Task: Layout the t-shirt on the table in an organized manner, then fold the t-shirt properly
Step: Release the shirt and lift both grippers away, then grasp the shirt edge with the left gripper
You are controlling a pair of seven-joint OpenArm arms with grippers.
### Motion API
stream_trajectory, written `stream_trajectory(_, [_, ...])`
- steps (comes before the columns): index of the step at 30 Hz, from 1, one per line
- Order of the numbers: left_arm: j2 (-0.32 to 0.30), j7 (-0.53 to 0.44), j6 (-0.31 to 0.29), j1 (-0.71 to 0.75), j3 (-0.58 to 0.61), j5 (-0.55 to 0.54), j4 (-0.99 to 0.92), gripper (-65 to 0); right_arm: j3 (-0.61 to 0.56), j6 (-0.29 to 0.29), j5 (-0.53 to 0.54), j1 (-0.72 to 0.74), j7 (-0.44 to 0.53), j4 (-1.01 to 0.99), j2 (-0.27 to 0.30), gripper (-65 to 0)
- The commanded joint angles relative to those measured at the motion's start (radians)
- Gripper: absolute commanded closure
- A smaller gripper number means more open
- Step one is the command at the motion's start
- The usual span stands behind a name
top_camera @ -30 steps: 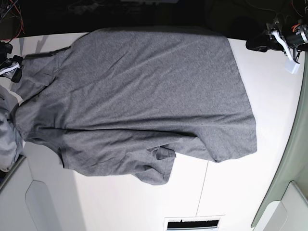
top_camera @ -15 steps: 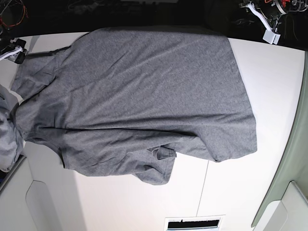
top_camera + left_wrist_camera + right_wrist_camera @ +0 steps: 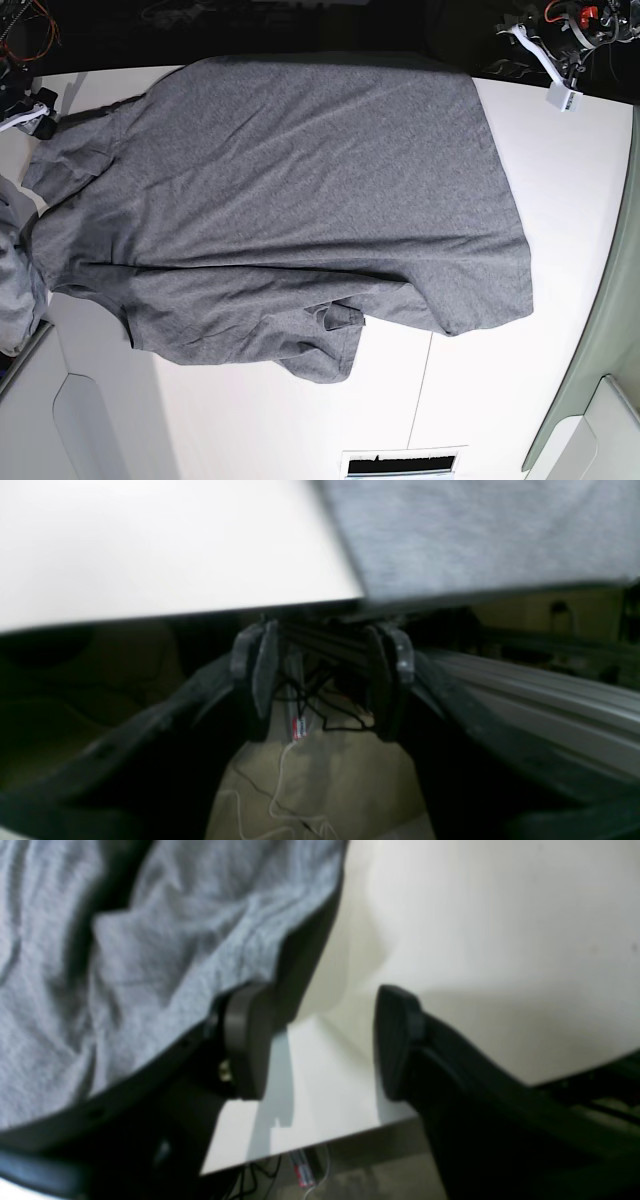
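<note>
The grey t-shirt [image 3: 300,200] lies spread over the white table [image 3: 560,220], with one sleeve [image 3: 325,345] bunched and folded at its near edge. My left gripper [image 3: 325,680] is open and empty, hanging just past the table's far edge beside the t-shirt's [image 3: 475,530] corner. In the base view its arm [image 3: 555,35] sits at the top right. My right gripper [image 3: 320,1040] is open too, with bare table [image 3: 500,915] between its fingers and the t-shirt's [image 3: 150,940] wrinkled cloth just to its left. Its arm [image 3: 28,105] shows at the far left corner.
A paler bluish-grey cloth bundle [image 3: 15,290] lies at the left edge. A thin dark seam [image 3: 420,400] runs across the near tabletop, ending by a slotted opening [image 3: 400,465]. A white tag [image 3: 563,98] hangs from the left arm. Wires and dark clutter sit behind the table.
Both arms have shifted slightly and come down a little: the left one off the table's right corner, the right one along the left edge. The t-shirt has stayed put.
</note>
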Motion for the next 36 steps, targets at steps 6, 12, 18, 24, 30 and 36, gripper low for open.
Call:
stream_trajectory(6, [-0.021, 0.028, -0.01, -0.002, -0.118, -0.139, 0.075, -31.7, 0.008, 0.006, 0.008, 0.035, 0.016, 0.014, 0.056, -33.0])
stream_trajectory(12, [-0.019, -0.02, -0.01, -0.046, -0.052, -0.065, 0.077, -31.7, 0.008, -0.008, -0.013, 0.07, 0.015, -0.012, 0.056, -33.0])
stream_trajectory(18, [-0.015, -0.085, -0.01, -0.106, 0.083, 0.107, 0.026, -31.7, 0.008, -0.012, -0.014, 0.075, 0.02, -0.078, 0.059, -38.3])
stream_trajectory(24, [-0.014, -0.087, -0.01, -0.122, 0.165, 0.129, 0.02, -31.7, 0.008, 0.014, 0.019, 0.076, 0.023, -0.111, 0.058, -39.0])
stream_trajectory(30, [-0.014, -0.106, -0.01, -0.128, 0.231, 0.178, 0.02, -31.3, -0.026, 0.017, 0.042, 0.08, 0.025, -0.113, 0.048, -39.0])
stream_trajectory(36, [-0.014, -0.113, -0.01, -0.156, 0.271, 0.181, 0.02, -14.7, -0.106, 0.024, 0.037, 0.109, 0.03, -0.113, 0.016, -39.0])
